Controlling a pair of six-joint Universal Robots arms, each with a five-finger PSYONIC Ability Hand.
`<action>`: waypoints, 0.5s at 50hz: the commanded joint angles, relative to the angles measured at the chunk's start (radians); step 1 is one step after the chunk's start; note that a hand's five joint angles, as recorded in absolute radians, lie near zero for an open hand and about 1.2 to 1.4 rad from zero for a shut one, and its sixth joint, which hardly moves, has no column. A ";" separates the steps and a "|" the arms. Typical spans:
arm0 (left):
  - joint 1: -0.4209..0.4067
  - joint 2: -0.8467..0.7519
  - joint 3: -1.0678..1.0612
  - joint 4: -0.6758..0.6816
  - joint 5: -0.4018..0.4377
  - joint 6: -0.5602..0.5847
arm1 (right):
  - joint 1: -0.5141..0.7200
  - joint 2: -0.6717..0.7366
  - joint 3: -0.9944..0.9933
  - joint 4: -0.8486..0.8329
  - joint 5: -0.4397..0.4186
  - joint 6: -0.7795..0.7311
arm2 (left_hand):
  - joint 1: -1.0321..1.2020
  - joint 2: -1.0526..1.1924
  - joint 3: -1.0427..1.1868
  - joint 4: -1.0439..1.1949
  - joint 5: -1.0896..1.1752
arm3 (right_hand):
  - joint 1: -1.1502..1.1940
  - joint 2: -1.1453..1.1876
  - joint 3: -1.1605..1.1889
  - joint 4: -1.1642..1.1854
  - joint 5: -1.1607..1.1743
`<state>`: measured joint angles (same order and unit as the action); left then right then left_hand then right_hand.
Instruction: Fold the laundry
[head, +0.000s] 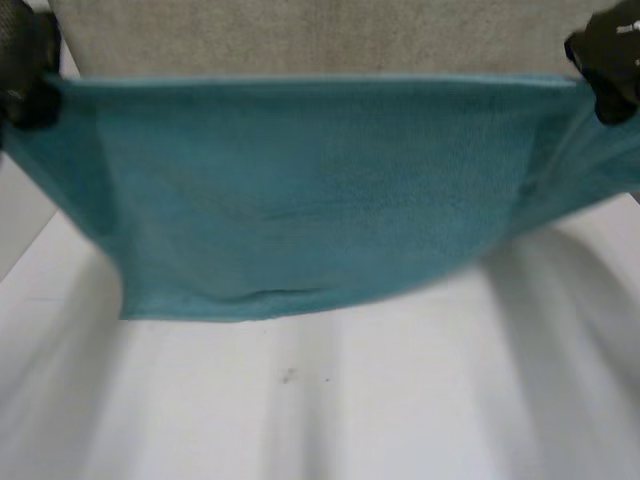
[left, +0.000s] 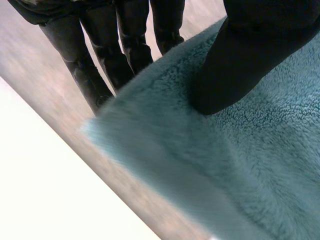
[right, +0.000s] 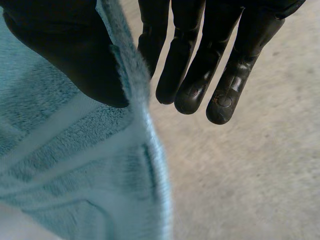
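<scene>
A teal towel (head: 300, 190) hangs spread wide above the white table (head: 320, 410), its top edge stretched taut between my two hands. My left hand (head: 25, 70) holds the towel's upper left corner. In the left wrist view its thumb (left: 245, 60) presses on the fluffy towel (left: 240, 170) with the fingers (left: 125, 45) behind the corner. My right hand (head: 610, 60) holds the upper right corner. There, the towel's striped edge (right: 65, 165) runs between the thumb (right: 65, 45) and the straight fingers (right: 200, 65). The towel's lower edge hangs just over the table.
Grey floor (head: 300, 35) lies beyond the table's far edge. Bare white tabletop spreads in front of the hanging towel, with a few small dark specks (head: 287, 376) on it.
</scene>
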<state>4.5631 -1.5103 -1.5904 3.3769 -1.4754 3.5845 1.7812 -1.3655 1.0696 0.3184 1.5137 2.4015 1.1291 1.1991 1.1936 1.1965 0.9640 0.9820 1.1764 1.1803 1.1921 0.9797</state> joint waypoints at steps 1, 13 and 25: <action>0.007 -0.238 0.007 -0.088 0.012 0.004 | 0.003 -0.004 0.096 0.279 -0.015 -0.080 | 0.267 0.197 0.203 0.200 0.258 | 0.414 0.220 0.216 0.204 0.242; -0.038 -0.551 0.248 -0.128 0.000 0.011 | 0.007 0.281 0.018 0.062 0.010 -0.154 | 0.267 0.197 0.203 0.200 0.258 | 0.414 0.220 0.216 0.204 0.242; -0.079 -0.576 0.748 0.189 -0.152 0.079 | 0.027 0.372 -0.373 -0.440 0.091 -0.105 | 0.267 0.197 0.203 0.200 0.258 | 0.414 0.220 0.216 0.204 0.242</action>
<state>4.4919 -2.1261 -1.0591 3.3056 -1.5463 3.6371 1.7918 -0.9840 0.8150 0.1856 1.5807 2.2558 1.1291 1.1994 1.1950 1.1967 0.9640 0.9820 1.1786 1.1804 1.1922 0.9798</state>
